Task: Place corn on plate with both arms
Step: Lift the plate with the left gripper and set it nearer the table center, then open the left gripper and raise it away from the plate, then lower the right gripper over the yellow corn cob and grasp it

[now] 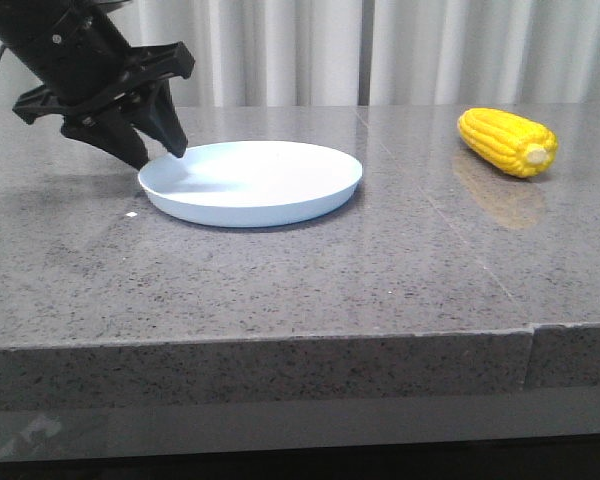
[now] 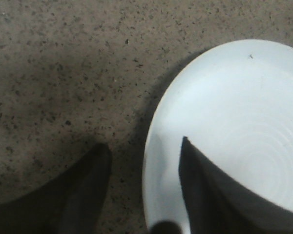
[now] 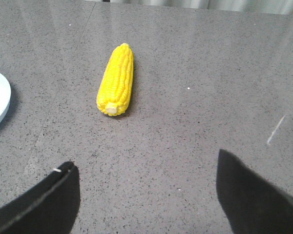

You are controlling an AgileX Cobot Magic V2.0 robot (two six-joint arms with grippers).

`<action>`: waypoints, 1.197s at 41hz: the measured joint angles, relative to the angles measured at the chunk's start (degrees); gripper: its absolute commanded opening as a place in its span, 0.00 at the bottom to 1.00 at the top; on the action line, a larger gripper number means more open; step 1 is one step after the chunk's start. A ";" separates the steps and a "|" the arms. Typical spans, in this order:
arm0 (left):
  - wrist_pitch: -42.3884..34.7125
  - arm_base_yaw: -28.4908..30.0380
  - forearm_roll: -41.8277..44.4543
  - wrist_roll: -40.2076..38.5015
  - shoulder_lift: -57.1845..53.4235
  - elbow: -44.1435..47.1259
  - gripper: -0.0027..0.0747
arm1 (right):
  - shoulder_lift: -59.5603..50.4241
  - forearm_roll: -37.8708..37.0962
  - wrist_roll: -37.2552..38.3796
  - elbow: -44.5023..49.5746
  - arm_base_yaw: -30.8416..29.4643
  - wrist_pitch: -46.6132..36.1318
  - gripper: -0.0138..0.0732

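The corn [image 1: 508,142] lies on the grey stone table [image 1: 280,290] well to the right of the plate [image 1: 251,183], its pale cut end toward the camera and nothing between the two but bare tabletop, with pale curtains [image 1: 380,50] hanging behind. The left gripper [image 1: 152,146] leans in over the plate's left rim, jaws half open with one finger [image 2: 205,190] above the plate and the other [image 2: 83,195] over the table beside it, so the rim sits between them. The right gripper [image 3: 146,195] shows only in its wrist view, jaws wide and holding nothing, above bare table near the corn.
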 measured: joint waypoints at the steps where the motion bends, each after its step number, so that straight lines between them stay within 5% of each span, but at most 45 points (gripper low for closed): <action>1: 0.00 0.00 0.80 0.00 -0.64 0.00 0.62 | 0.00 0.00 0.00 0.00 0.00 0.00 0.85; 22: 4.66 -9.01 20.51 -0.40 -29.84 8.84 0.62 | 0.00 0.00 0.00 0.00 0.00 0.00 0.85; 49: 6.81 -8.14 24.59 -8.61 -68.15 31.48 0.62 | 0.00 0.00 0.00 0.00 0.00 0.00 0.85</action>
